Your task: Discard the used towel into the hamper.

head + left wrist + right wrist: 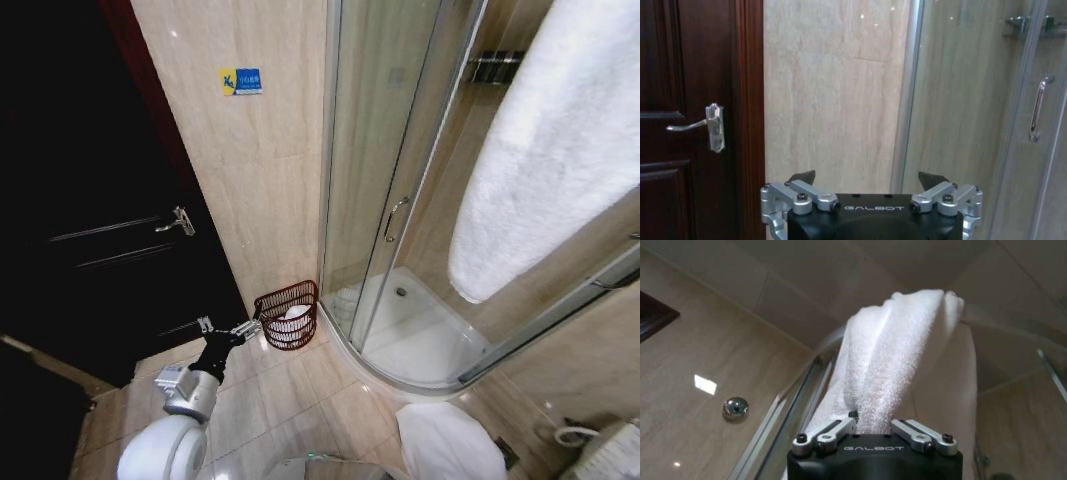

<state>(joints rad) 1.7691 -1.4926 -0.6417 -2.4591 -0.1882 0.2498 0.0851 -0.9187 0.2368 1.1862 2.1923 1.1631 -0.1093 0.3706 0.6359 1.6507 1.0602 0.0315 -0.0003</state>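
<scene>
My right tool [873, 432] pinches the towel [890, 370] high, far from the hamper [288, 314]; its hanging bulk could miss, while my left tool [867, 180] idles open.

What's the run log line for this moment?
right gripper: shut on towel, raised | left gripper: open, beside hamper

My head camera looks steeply down at the tiled floor, the hamper [288, 315] just past my left gripper [240, 328]. My left wrist camera faces level across that gripper at the door handle [709, 127] and shower glass, both shared with the head view. My right wrist camera looks up along the towel [888, 370], very close.
</scene>
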